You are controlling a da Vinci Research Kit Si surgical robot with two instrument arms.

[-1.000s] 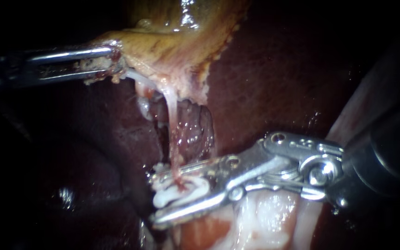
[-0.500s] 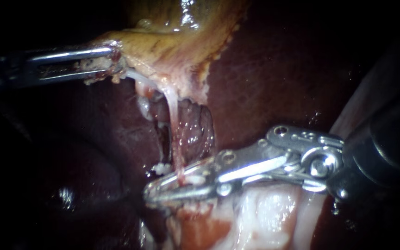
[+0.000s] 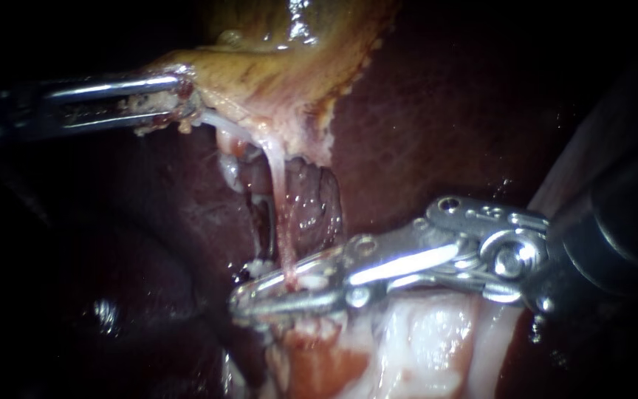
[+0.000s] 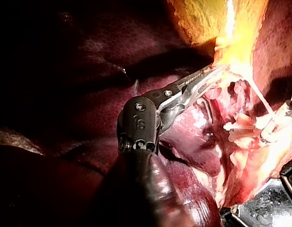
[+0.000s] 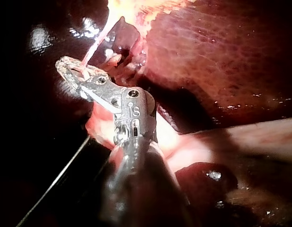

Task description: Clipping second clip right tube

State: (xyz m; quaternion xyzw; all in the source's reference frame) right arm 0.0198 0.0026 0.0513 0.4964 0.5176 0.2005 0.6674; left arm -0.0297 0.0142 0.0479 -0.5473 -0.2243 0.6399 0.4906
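Observation:
A thin pale tube (image 3: 280,214) runs from the yellowish gallbladder (image 3: 282,66) down across the dark liver (image 3: 437,125). My right instrument (image 3: 249,301) comes in from the right, and its jaws lie together across the tube's lower end, shut on it. A sliver of white shows between them. In the right wrist view the same jaws (image 5: 70,68) pinch the pink tube (image 5: 96,45). From the left, my left instrument (image 3: 179,100) is shut on the gallbladder's edge and holds it taut. The left wrist view shows that hold (image 4: 205,75).
Pale pink and white tissue (image 3: 422,347) lies under the right instrument's jaws. A small white lump (image 3: 258,266) sits beside the tube just above them. A raw reddish hollow (image 3: 308,207) lies behind the tube. Dark liver (image 3: 149,244) surrounds everything.
The right instrument's jaws, open a second ago around a white clip and the tube, have shut on the tube. The left instrument has not moved.

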